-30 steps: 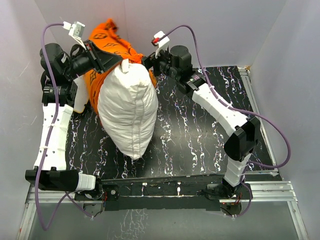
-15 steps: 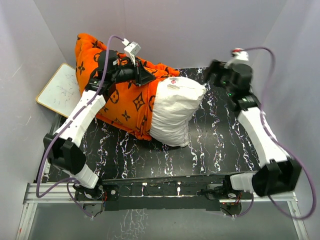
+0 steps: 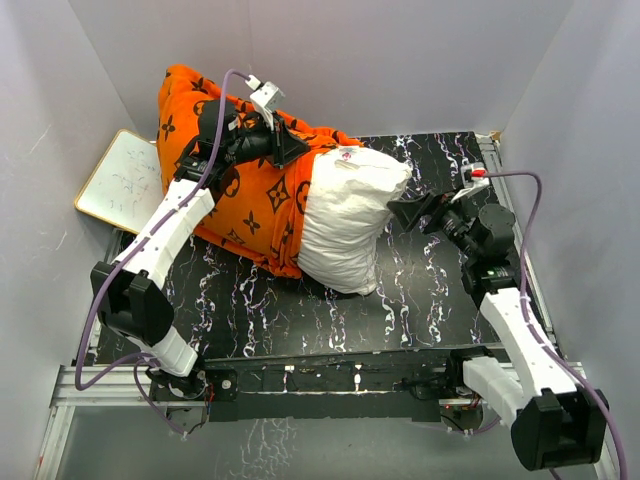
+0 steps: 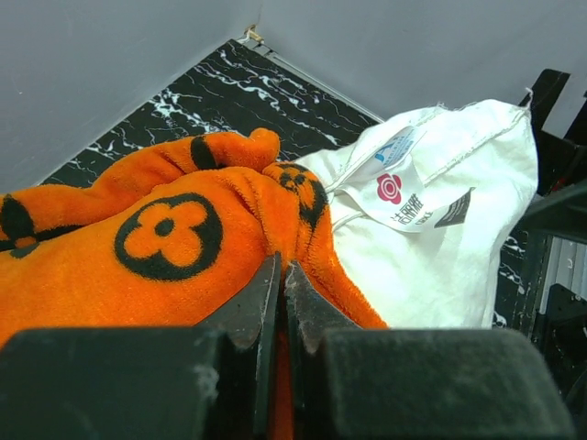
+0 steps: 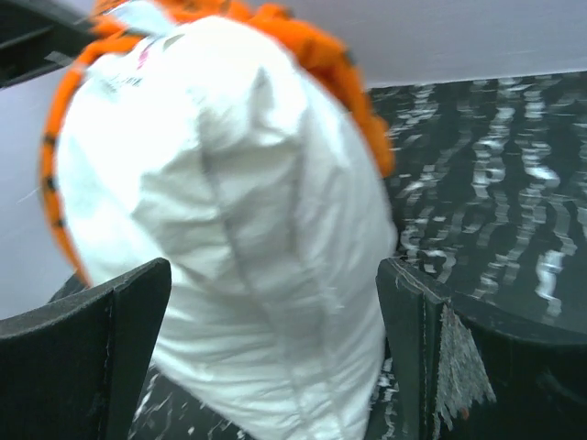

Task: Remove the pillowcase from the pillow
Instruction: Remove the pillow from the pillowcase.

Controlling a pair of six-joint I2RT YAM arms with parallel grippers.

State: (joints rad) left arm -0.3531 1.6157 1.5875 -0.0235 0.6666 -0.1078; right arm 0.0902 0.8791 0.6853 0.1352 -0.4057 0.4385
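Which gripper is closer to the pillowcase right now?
Left. The left gripper is shut on a fold of the pillowcase, beside the logo end of the pillow. The right gripper is open on the pillow's other side, clear of the orange fabric.

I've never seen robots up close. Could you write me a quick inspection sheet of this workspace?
Surface: black marbled table.
Job's things: orange pillowcase bunched at the left; white pillow partly out of it, logo tag showing.
Clutter: white board off the table's left edge.
Grippers: left gripper shut on the pillowcase; right gripper open, jaws either side of the pillow's end.
Cables: purple cables loop from both arms.
Surroundings: plain grey walls.
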